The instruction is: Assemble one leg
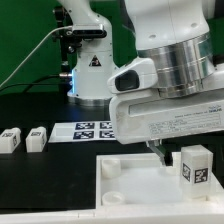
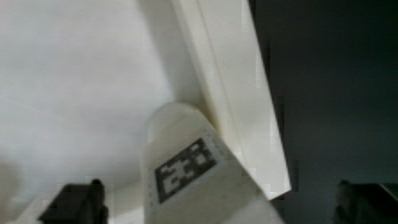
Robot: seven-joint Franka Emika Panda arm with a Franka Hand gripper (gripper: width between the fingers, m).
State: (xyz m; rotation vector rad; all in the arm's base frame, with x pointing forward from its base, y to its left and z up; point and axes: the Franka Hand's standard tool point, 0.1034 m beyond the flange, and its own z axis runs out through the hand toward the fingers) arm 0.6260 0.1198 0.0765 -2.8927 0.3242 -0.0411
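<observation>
One leg (image 1: 195,166), a small white block with a black-and-white tag, stands upright on the large white tabletop (image 1: 135,192) near its edge at the exterior view's right. My gripper (image 1: 172,153) hangs just above and beside it. In the wrist view the leg (image 2: 182,150) lies between my two dark fingertips (image 2: 73,202), which stand wide apart and do not touch it. The gripper (image 2: 221,206) is open. The tabletop (image 2: 71,90) fills one side of the wrist view, with dark table beyond its edge. Two more legs (image 1: 11,138) (image 1: 37,137) lie on the black table at the exterior view's left.
The marker board (image 1: 93,129) lies on the table behind the tabletop. The arm's base (image 1: 88,70) stands at the back. Round sockets (image 1: 110,168) show in the tabletop's left corners. A green wall is behind.
</observation>
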